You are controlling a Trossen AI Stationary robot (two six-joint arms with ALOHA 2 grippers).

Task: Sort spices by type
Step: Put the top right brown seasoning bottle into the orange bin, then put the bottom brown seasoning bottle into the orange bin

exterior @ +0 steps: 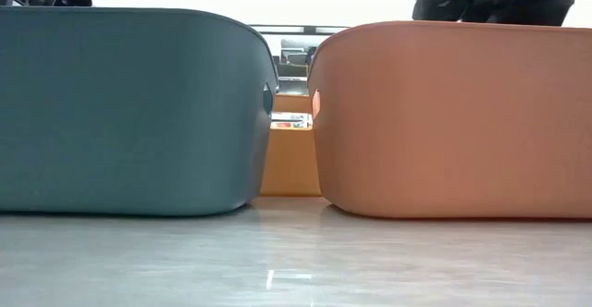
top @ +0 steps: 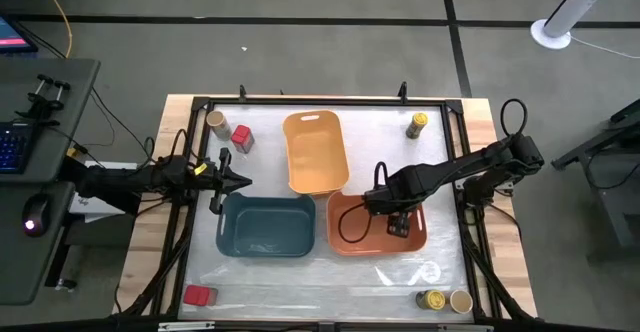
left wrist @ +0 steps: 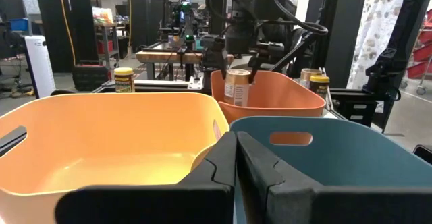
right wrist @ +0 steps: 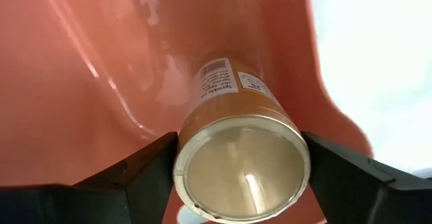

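Your right arm reaches in from the right edge of the high view, bent at the elbow, its right gripper (top: 384,204) hanging over the orange bin (top: 350,234) at lower centre-right. It is clamped on a tan-lidded jar (right wrist: 239,162); in the right wrist view the two fingers (right wrist: 135,170) press either side of the jar, which hangs above the bin's floor. The left wrist view shows that jar (left wrist: 237,86) upright at the orange bin's rim.

Your left arm lies level from the left edge, its left gripper (top: 235,180) pinched closed on nothing, just above the teal bin (top: 266,247) and left of the yellow bin (top: 315,182).

Other spices: a tan-lidded jar (top: 216,122) and red tin (top: 242,137) upper left, a yellow-lidded jar (top: 417,124) upper right, a red tin (top: 200,295) lower left, and a yellow-lidded jar (top: 431,299) beside a tan-lidded one (top: 461,301) lower right.
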